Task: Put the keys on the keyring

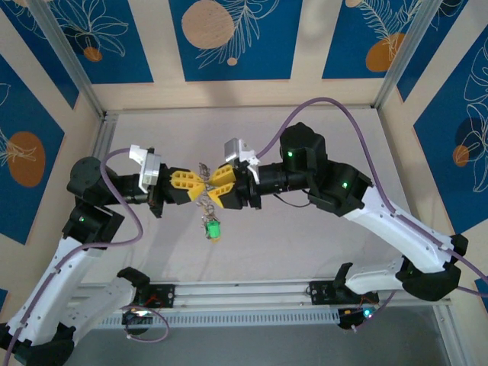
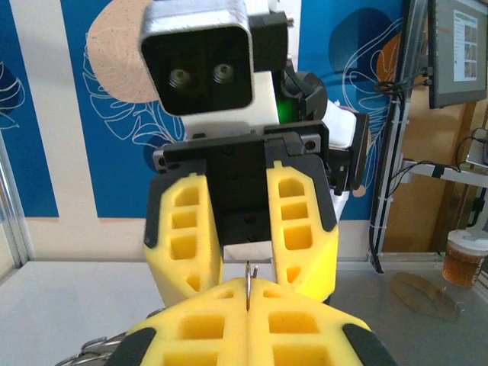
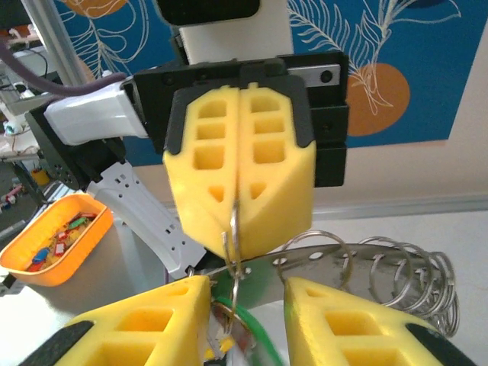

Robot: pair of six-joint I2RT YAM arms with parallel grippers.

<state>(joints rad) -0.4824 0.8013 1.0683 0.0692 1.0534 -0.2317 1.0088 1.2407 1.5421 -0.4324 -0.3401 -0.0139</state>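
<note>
Holds keyring (image 3: 343, 255) in clamped left gripper (image 3: 236, 217) over grey table (image 1: 305, 229), blue-patterned walls (image 1: 236, 38) behind, with right gripper (image 2: 248, 278) half-open, apparently empty.

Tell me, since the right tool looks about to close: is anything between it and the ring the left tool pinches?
Nothing visible does. The left tool is shut on a thin metal ring that hangs in the open gap between the right tool's fingers. The green key dangles beneath it.
</note>
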